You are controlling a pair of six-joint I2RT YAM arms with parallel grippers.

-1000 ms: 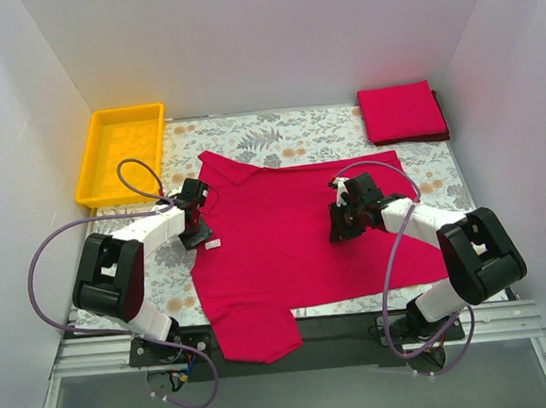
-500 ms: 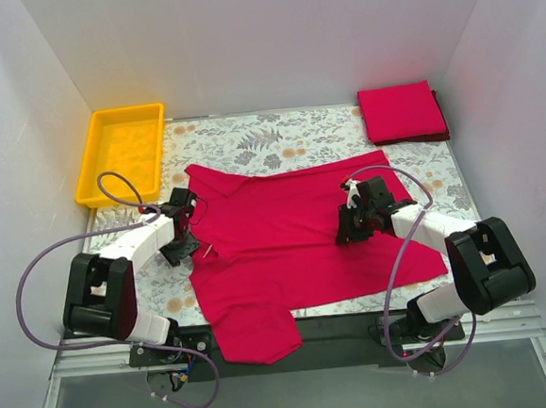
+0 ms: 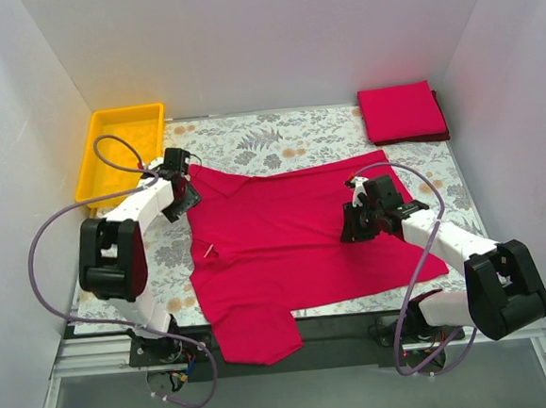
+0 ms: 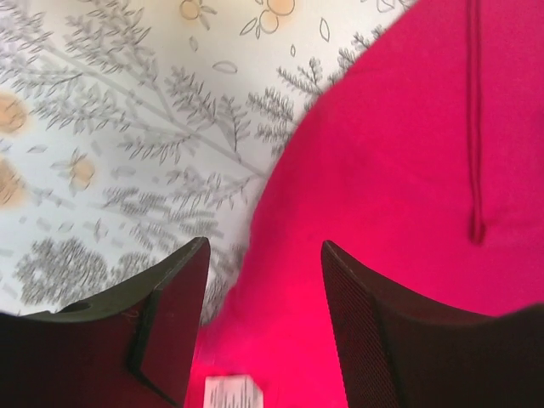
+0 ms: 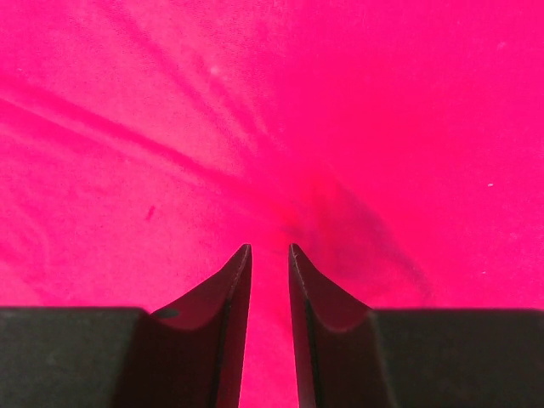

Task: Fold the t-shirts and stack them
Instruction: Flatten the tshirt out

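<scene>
A crimson t-shirt (image 3: 285, 236) is lying spread open across the middle of the floral tabletop (image 3: 277, 133). Its near-left part is reaching past the tabletop's near edge, over the dark strip by the arm bases. A small white tag (image 3: 208, 252) is showing on the cloth near its left edge. A folded stack (image 3: 401, 112) of red shirts is sitting in the far right corner, well apart from the open t-shirt. A yellow tray (image 3: 88, 171) is standing in the far left corner.

The left gripper (image 4: 264, 244) is hovering at the t-shirt's far-left corner, close to the tray. Its fingers are standing wide apart with nothing held between them. Beneath them the curved edge of the cloth is meeting the patterned tabletop.

The right gripper (image 5: 270, 246) is hovering just above the right half of the t-shirt. Its fingers are drawn close together, and creases in the cloth are running toward their tips, but it is holding nothing. The cloth around that spot is looking darker and nearly flat.
</scene>
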